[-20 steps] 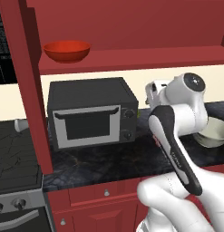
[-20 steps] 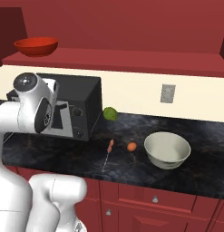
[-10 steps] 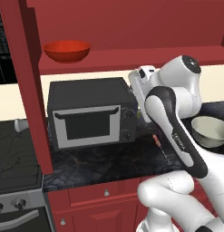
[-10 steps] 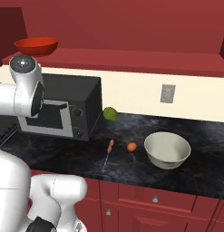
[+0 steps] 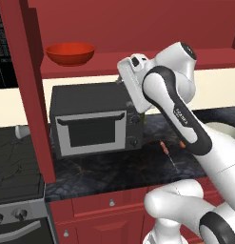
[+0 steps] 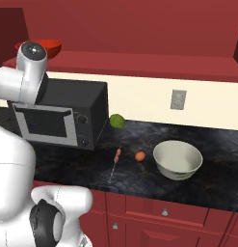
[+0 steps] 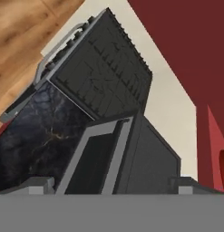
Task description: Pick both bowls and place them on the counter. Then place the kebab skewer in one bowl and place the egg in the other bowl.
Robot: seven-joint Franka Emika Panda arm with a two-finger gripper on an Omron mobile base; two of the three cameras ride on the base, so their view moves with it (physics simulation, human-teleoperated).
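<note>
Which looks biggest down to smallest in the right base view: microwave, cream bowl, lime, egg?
1. microwave
2. cream bowl
3. lime
4. egg, smallest, though it sits nearer the camera than the lime.

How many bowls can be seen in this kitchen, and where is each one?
2. The red bowl sits on the shelf above the microwave; the cream bowl stands on the counter right of the egg.
</note>
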